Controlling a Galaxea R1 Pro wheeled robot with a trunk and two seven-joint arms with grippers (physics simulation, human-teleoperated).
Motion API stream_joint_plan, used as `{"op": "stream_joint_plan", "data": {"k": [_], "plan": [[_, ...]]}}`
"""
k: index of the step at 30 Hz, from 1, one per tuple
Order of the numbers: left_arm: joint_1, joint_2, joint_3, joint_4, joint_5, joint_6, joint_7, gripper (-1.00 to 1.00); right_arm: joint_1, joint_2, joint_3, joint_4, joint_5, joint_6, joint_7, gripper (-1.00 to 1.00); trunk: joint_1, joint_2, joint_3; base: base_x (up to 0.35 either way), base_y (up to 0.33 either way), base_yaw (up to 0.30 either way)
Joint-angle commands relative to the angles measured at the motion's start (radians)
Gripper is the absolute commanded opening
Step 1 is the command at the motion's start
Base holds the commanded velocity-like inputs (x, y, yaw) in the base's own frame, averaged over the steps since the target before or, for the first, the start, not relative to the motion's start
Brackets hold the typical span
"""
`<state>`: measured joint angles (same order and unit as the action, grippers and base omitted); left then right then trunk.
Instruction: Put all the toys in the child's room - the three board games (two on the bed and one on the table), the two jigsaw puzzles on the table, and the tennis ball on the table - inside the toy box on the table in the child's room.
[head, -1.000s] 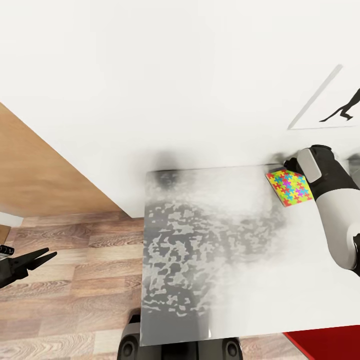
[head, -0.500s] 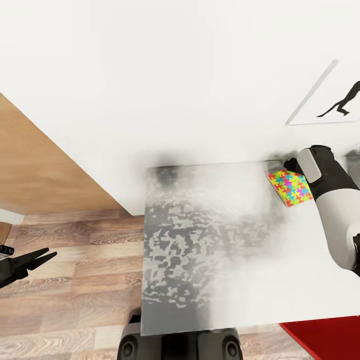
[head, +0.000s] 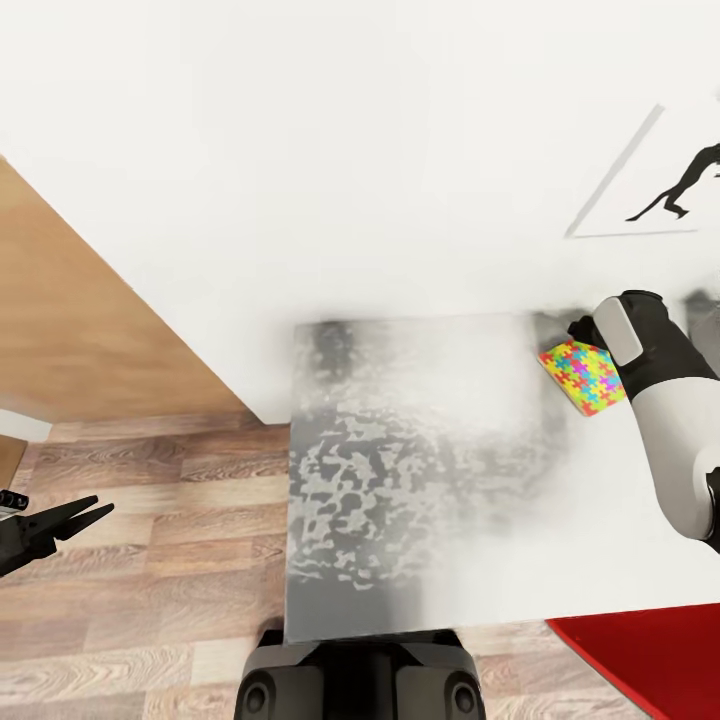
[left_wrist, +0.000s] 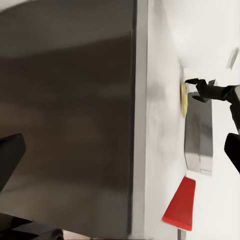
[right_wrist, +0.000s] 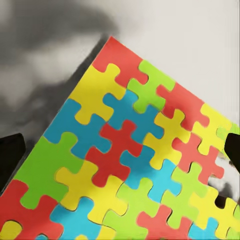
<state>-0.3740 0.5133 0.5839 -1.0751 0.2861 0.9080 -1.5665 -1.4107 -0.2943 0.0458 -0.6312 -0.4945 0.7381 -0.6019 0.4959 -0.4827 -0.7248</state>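
- Head view: the table (head: 400, 470) reaches forward from the robot's base, its grey top mottled at the left and washed pale toward the right.
- A jigsaw puzzle (head: 582, 375) lies over the table's far right part, tilted, with the right arm (head: 670, 420) coming in from the right edge and its black wrist just above the puzzle's far corner.
- The right gripper's fingertips are hidden here behind the wrist and the puzzle, so this view does not settle how its jaws stand.
- The left gripper (head: 85, 515) hangs well left of the table over the wooden floor (head: 150, 570), its two dark fingers spread wide open.
- A red rug (head: 650, 660) shows at the lower right, a wooden panel (head: 90, 330) at the left, and a wall picture (head: 650, 190) with a black animal shape at the upper right.
- Left wrist view: the table's edge runs down the middle; beyond it the right gripper (left_wrist: 196, 89) is a black claw touching the yellow edge of the puzzle (left_wrist: 183, 100).
- A grey box-like thing (left_wrist: 199, 137) sits just beside them; I cannot tell what it is.
- Right wrist view: the puzzle (right_wrist: 130, 160), in red, yellow, blue and green pieces, sits close before the camera, between dark fingertips (right_wrist: 10, 155) at both sides; the jaws are spread apart about it, and contact cannot be judged.
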Motion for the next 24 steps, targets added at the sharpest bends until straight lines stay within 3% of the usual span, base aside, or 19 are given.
{"op": "stream_joint_plan", "data": {"k": [1,13,24], "plan": [[0.0,0.0,0.0,0.0,-0.001,0.011,-0.004,1.0,-0.001,-0.001,0.005,-0.001,-0.01,0.003,-0.008,1.0,0.0,-0.001,-0.001,-0.143,0.0,0.0],[0.0,0.0,0.0,0.001,-0.001,0.011,-0.004,1.0,-0.004,0.001,0.004,-0.008,-0.003,0.005,-0.009,1.0,0.0,-0.001,-0.001,-0.021,0.0,0.0],[0.0,0.001,0.001,0.0,-0.001,0.011,-0.004,1.0,-0.018,0.001,0.004,-0.009,-0.003,0.005,-0.01,1.0,0.0,-0.001,-0.001,0.137,0.0,0.0]]}}
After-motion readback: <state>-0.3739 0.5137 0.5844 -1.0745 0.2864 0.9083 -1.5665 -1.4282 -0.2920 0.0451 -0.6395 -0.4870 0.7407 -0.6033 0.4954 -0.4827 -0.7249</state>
